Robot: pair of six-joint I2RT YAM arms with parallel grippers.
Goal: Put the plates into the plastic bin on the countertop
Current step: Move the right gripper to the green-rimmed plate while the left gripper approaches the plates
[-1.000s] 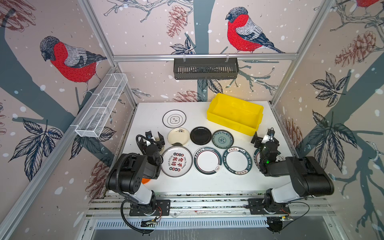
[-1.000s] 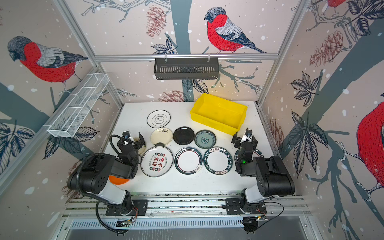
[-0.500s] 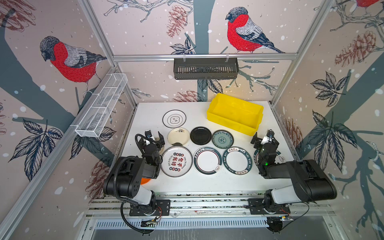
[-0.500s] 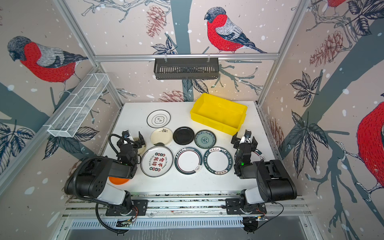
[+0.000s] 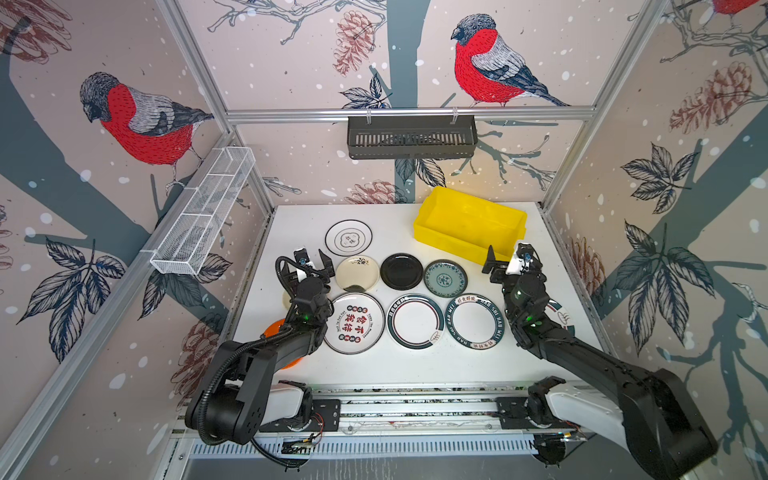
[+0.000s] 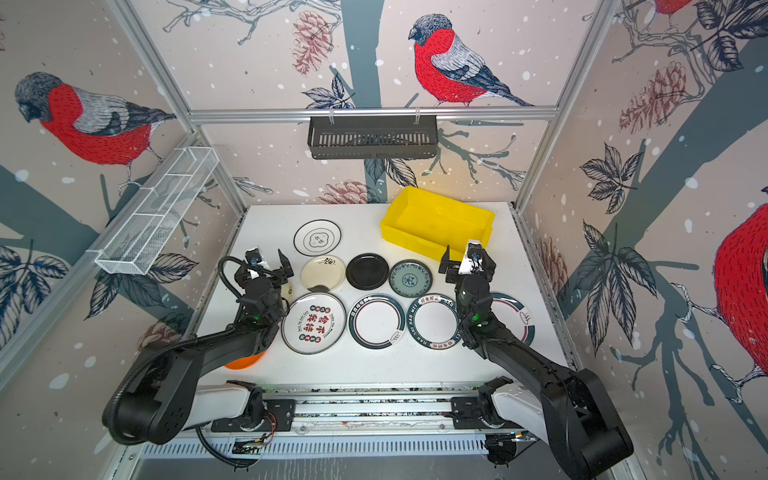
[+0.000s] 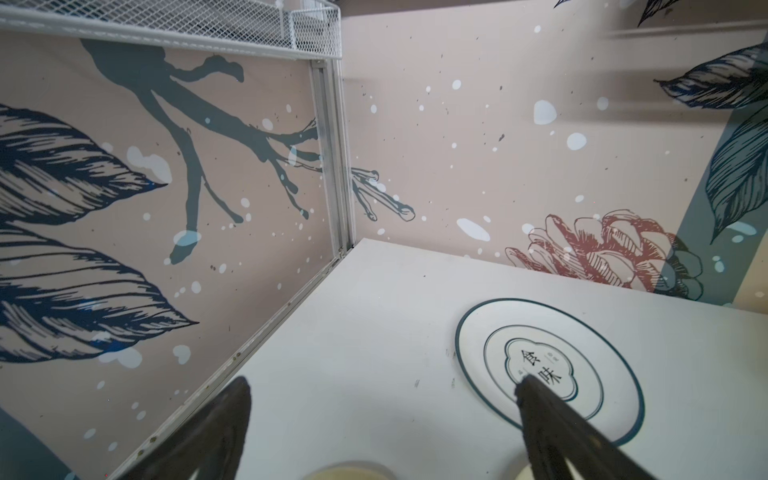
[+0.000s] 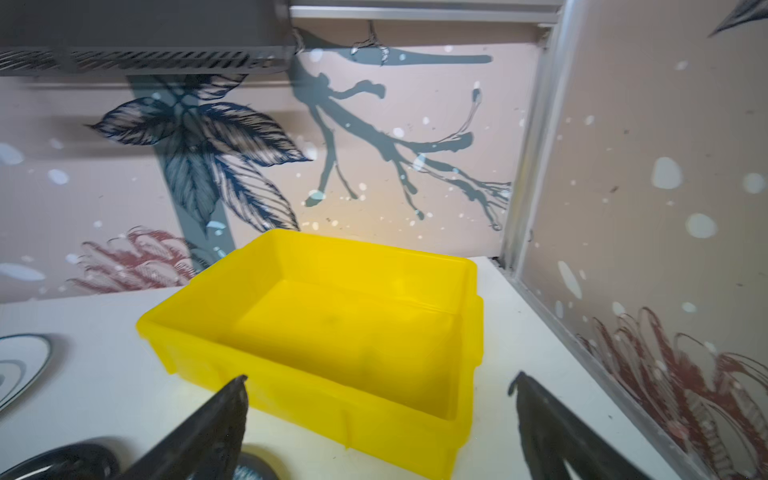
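Observation:
The yellow plastic bin (image 5: 469, 224) (image 6: 436, 220) (image 8: 332, 316) stands empty at the back right of the white countertop (image 5: 299, 224). Several plates lie flat in rows in both top views: a white thin-ringed one (image 5: 348, 237) (image 7: 548, 370), cream (image 5: 357, 273), black (image 5: 401, 271), teal-patterned (image 5: 445, 278), red-character (image 5: 353, 323) and two dark-rimmed white ones (image 5: 414, 321) (image 5: 474, 321). An orange plate (image 5: 276, 332) shows partly under the left arm. My left gripper (image 5: 312, 259) (image 7: 382, 382) hangs open and empty left of the cream plate. My right gripper (image 5: 509, 257) (image 8: 380, 380) is open and empty just before the bin's near right corner.
A black slotted shelf (image 5: 411, 137) hangs on the back wall and a white wire-mesh basket (image 5: 203, 212) on the left wall. Another rimmed plate (image 5: 561, 316) lies partly under the right arm. Aluminium rails frame the countertop's edges.
Both grippers have moved a little toward the back of the countertop, the right one nearer the bin. Both stay open; no plate has moved.

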